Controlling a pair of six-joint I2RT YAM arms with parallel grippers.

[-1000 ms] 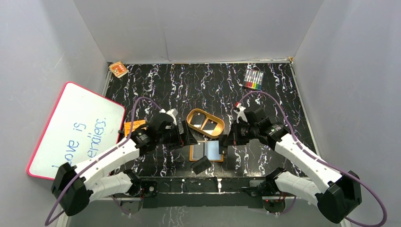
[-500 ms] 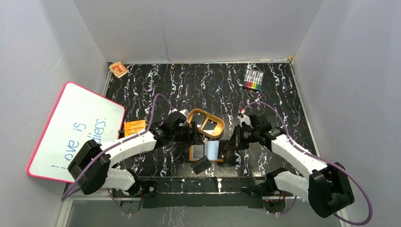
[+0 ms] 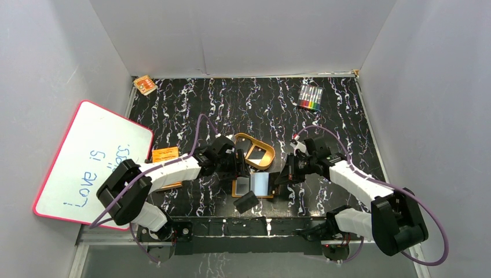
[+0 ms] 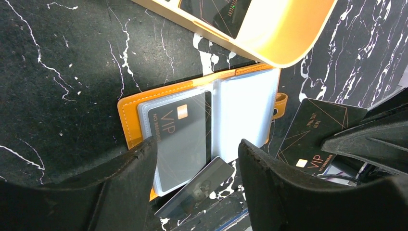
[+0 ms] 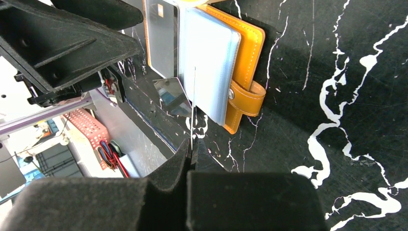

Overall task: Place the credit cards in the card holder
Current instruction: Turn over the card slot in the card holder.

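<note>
The card holder [image 4: 130, 113] lies open near the table's front, one black VIP credit card [image 4: 180, 130] in its left sleeve; the right sleeve [image 4: 248, 108] shows pale blue. My left gripper [image 4: 196, 153] hovers open over the holder's back-left edge, gripping nothing. A loose credit card [image 4: 195, 190] lies on the table just below the holder [image 3: 253, 185]. My right gripper [image 5: 192, 150] is shut on another credit card [image 5: 193, 101], seen edge-on at the holder's [image 5: 214, 57] tab side; its face [image 4: 315, 132] shows in the left wrist view. Two more cards lie in the tan tray [image 4: 284, 33].
The tan oval tray [image 3: 270, 156] sits right behind the holder. An orange booklet [image 3: 165, 154] lies to the left, a whiteboard [image 3: 92, 156] leans at far left, a marker pack [image 3: 311, 97] lies at back right, and a small orange item [image 3: 145, 84] at back left.
My left gripper has moved right, over the open holder, and its jaws have narrowed. My right gripper has held its card close to the holder's right edge, shifting only slightly.
</note>
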